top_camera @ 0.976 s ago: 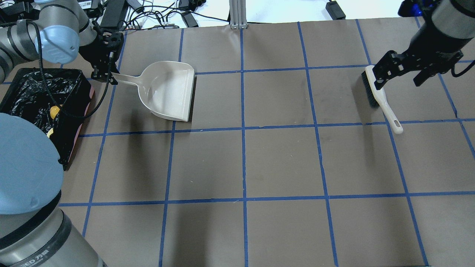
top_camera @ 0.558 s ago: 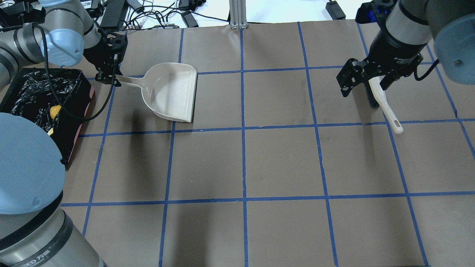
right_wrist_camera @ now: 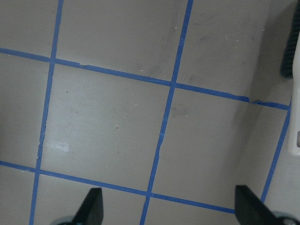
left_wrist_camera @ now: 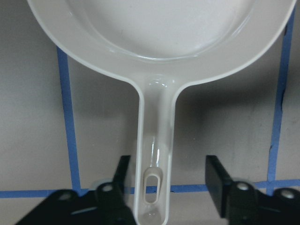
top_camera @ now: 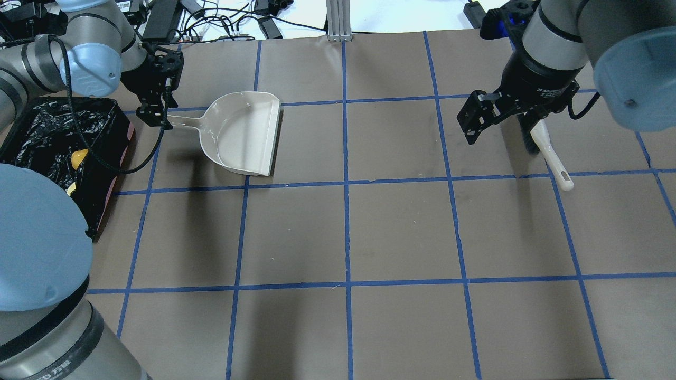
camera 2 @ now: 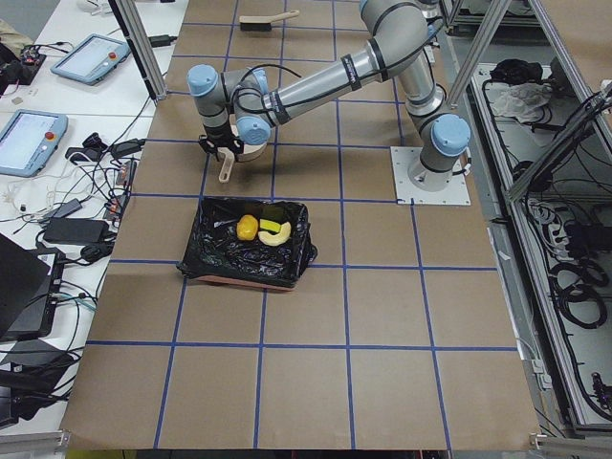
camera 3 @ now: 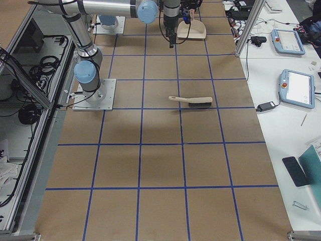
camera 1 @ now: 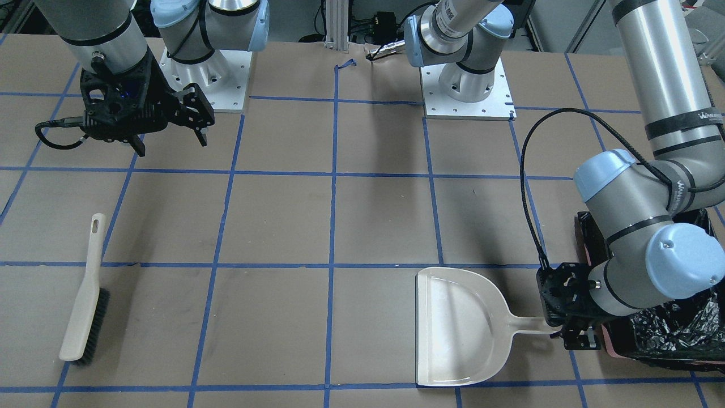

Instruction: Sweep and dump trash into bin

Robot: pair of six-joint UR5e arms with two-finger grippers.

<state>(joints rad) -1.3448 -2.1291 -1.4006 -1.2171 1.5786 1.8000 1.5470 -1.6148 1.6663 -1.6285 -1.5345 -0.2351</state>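
Observation:
The bin (top_camera: 31, 132), lined with black plastic, stands at the table's left edge. The exterior left view shows the trash inside the bin (camera 2: 206, 251): a yellow potato (camera 2: 247, 228) and a curved tan piece (camera 2: 275, 236) with a yellow-green bit beside it. The cream dustpan (top_camera: 243, 132) lies empty on the table. My left gripper (left_wrist_camera: 164, 171) is open, its fingers on either side of the dustpan handle (left_wrist_camera: 155, 122). My right gripper (top_camera: 499, 126) is open and empty, raised above the table left of the brush (top_camera: 549, 153).
The brush also shows in the front view (camera 1: 85, 306), lying flat. The left gripper (camera 1: 575, 337) sits close to the bin's near wall (camera 1: 617, 348). Cables and power bricks (top_camera: 211, 16) lie beyond the table's far edge.
My right gripper has moved left, away from the brush, which stays where it lay. The dustpan and my left gripper have shifted slightly.

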